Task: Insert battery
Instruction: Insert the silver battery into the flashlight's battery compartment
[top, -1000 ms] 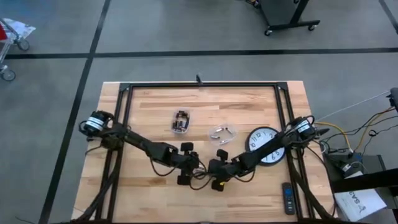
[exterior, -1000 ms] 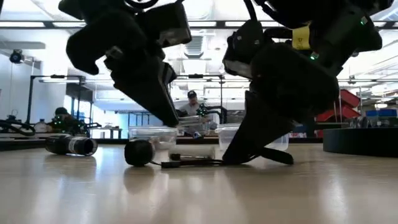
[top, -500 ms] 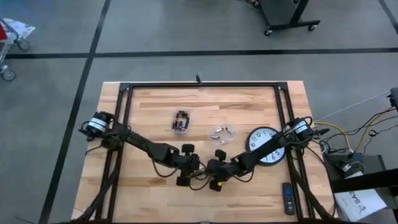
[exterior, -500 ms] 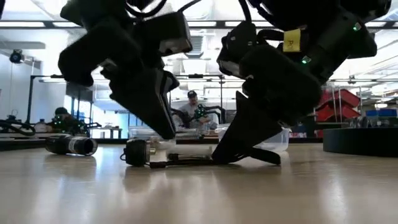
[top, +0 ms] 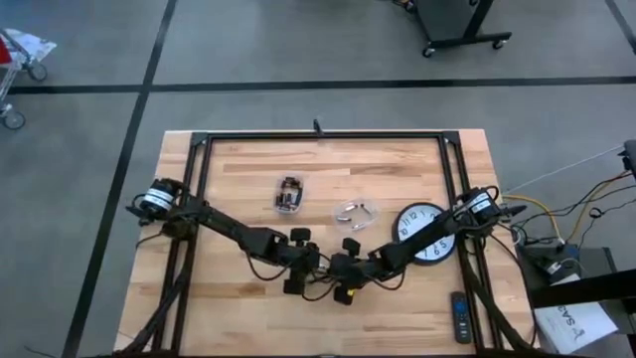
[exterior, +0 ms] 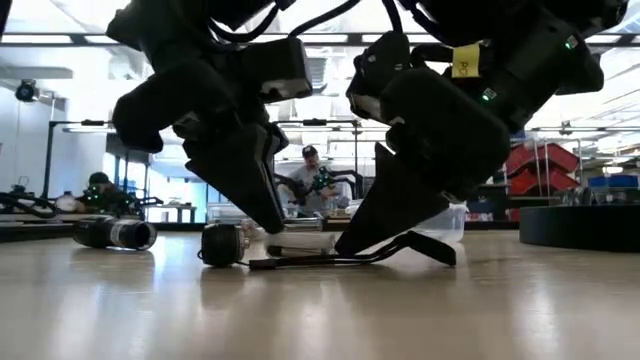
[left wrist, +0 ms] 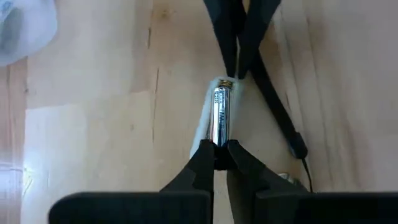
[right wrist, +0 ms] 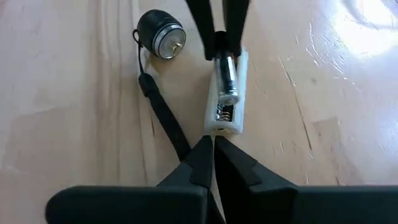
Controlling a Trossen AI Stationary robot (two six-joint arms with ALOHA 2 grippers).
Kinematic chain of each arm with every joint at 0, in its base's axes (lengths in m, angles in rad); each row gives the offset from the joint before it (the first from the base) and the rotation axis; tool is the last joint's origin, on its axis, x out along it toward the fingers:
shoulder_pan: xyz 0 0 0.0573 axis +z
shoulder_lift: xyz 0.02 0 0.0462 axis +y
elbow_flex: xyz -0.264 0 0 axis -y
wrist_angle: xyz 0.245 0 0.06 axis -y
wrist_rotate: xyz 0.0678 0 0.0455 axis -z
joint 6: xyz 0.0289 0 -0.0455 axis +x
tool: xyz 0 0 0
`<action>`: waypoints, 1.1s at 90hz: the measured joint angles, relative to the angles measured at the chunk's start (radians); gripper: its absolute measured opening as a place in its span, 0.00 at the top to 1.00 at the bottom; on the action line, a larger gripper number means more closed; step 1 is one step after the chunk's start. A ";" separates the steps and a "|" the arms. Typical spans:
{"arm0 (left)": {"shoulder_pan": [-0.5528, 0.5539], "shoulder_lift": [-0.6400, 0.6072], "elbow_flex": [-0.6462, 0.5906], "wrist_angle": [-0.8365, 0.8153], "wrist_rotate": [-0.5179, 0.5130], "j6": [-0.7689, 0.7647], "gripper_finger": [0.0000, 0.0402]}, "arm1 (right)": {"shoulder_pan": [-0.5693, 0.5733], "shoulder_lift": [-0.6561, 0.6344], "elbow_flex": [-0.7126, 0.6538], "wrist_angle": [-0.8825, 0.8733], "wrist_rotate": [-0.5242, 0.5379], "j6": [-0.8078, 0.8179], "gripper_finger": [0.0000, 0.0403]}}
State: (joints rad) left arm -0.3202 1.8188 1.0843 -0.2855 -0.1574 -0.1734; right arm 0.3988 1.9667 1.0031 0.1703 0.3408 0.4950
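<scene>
My two grippers meet nose to nose near the front middle of the table: the left gripper (left wrist: 220,157) pinches one end of a single silver battery (left wrist: 219,118), which lies in one white battery holder (right wrist: 226,93), while the right gripper (right wrist: 212,152) has its fingers pressed together at the holder's opposite end — the end with the bare spring. Just beside the holder sit one round black cap (right wrist: 160,34) and one black strap (right wrist: 165,124). Farther back on the table I count one small opened device (top: 288,194), one clear plastic piece (top: 355,213) and one white wall clock (top: 425,234) under my right arm. A remote control (top: 459,316) lies near the front right corner. The surface is a pale wooden butcher-block table (top: 229,169) — set on a grey floor with dark lines. Across the room one person (exterior: 307,170) sits at a bench.
</scene>
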 joint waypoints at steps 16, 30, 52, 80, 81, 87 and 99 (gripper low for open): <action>0.000 0.000 0.000 -0.001 0.011 0.004 0.96 | 0.000 0.000 0.000 0.000 0.000 -0.001 1.00; 0.000 0.000 0.000 -0.001 0.011 0.004 0.90 | 0.000 0.000 0.000 0.001 0.000 -0.002 1.00; 0.000 0.000 0.000 0.000 0.010 0.004 0.86 | 0.000 0.000 0.000 0.001 0.000 -0.002 1.00; 0.000 -0.002 0.000 0.012 0.010 0.004 0.84 | 0.000 -0.001 0.000 0.002 0.000 -0.002 1.00; 0.000 -0.002 0.000 0.015 0.010 0.004 0.84 | 0.000 -0.001 0.000 0.002 0.000 -0.002 1.00; 0.000 -0.003 0.000 0.026 0.010 0.005 0.85 | 0.000 -0.001 0.000 0.003 0.001 -0.002 1.00; 0.000 -0.003 0.000 0.032 0.006 0.007 0.84 | 0.000 -0.001 0.000 0.003 0.000 -0.002 1.00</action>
State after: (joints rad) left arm -0.3206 1.8155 1.0843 -0.2535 -0.1515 -0.1661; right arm 0.3988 1.9656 1.0035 0.1737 0.3413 0.4934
